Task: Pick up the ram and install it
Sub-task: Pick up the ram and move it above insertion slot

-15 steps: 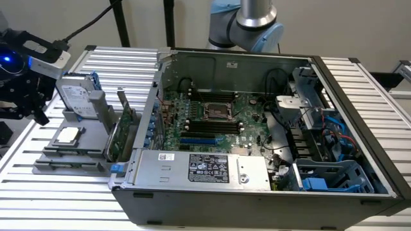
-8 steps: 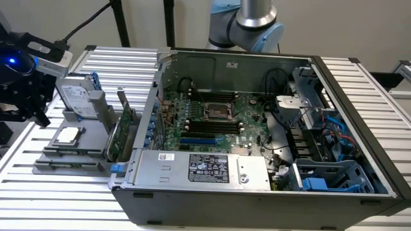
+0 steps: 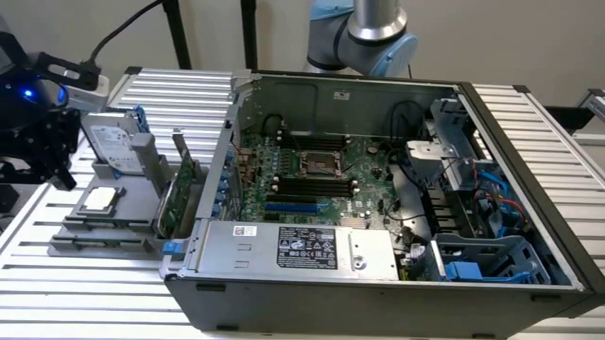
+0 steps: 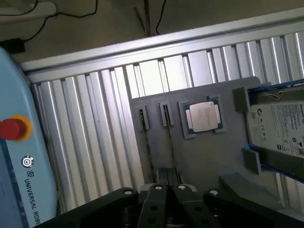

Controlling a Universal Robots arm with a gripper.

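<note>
Fingers of the black gripper (image 4: 167,176) sit close by a thin dark ram stick (image 4: 167,137) in the gray plastic tray (image 4: 199,161); I cannot tell their hold. Pale blue control tablet (image 4: 19,161) says "UNIVERSAL".

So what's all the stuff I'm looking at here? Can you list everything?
table: one, silver, slatted, under everything.
computer case: one, dark grey, open, mid-table.
motherboard: one, green, inside the case.
power supply: one, silver, at the case's near edge.
holder: one, grey, at the exterior view's left of the case.
ram: apparently two, dark seen edge-on, standing in the holder's slots.
processor chip: one, silver, flat in the holder.
hard drive: one, silver, in the holder.
expansion card: one, green, upright in the holder beside the case.
control tablet: one, light blue, red button, near the table.
robot arm: one, silver and light blue, behind the case.
</note>
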